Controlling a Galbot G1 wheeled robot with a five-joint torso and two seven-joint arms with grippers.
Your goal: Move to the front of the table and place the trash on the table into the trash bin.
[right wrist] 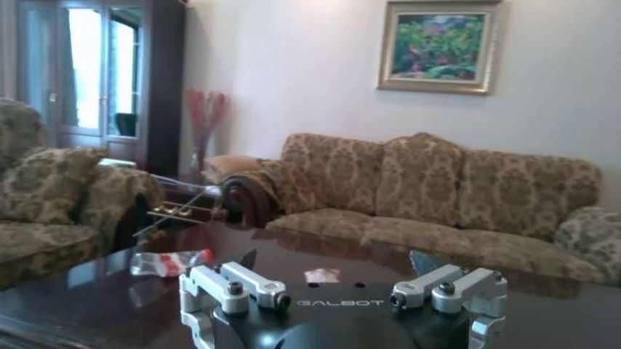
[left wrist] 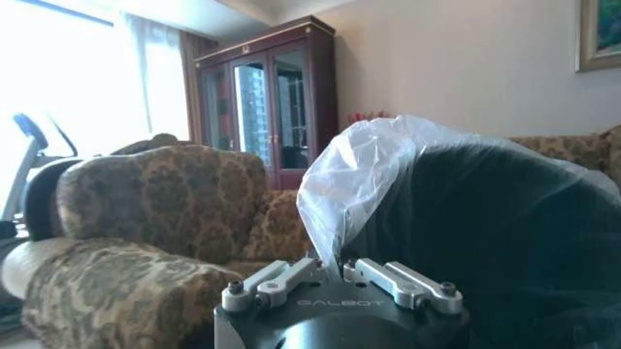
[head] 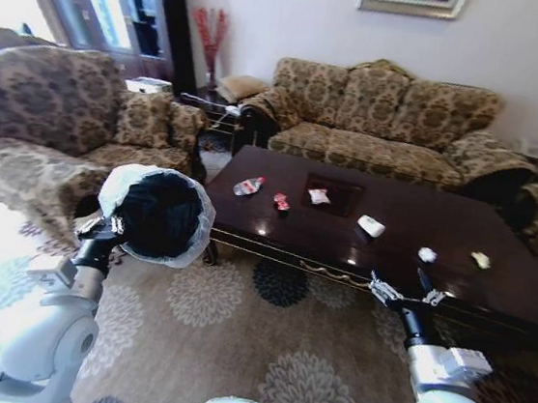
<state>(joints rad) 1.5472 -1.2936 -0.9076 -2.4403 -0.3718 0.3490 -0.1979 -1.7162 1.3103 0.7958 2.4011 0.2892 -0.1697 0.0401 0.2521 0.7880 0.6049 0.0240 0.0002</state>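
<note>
Your left gripper is clenched on the rim of the small round black trash bin with its translucent white plastic liner, holding it up off the carpet just beside the near left corner of the glossy dark brown wooden bench. Your right gripper hovers released over the bench's near edge. Spread across the bench lie the clear plastic bottle with red label, red wrapper, white packet, white rounded block and white paper wads.

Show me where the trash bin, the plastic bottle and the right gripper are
trash bin point(head: 156, 213), head view, on its dark inside.
plastic bottle point(head: 248, 187), head view, on its red label.
right gripper point(head: 408, 294), head view, midway between its open fingertips.
</note>
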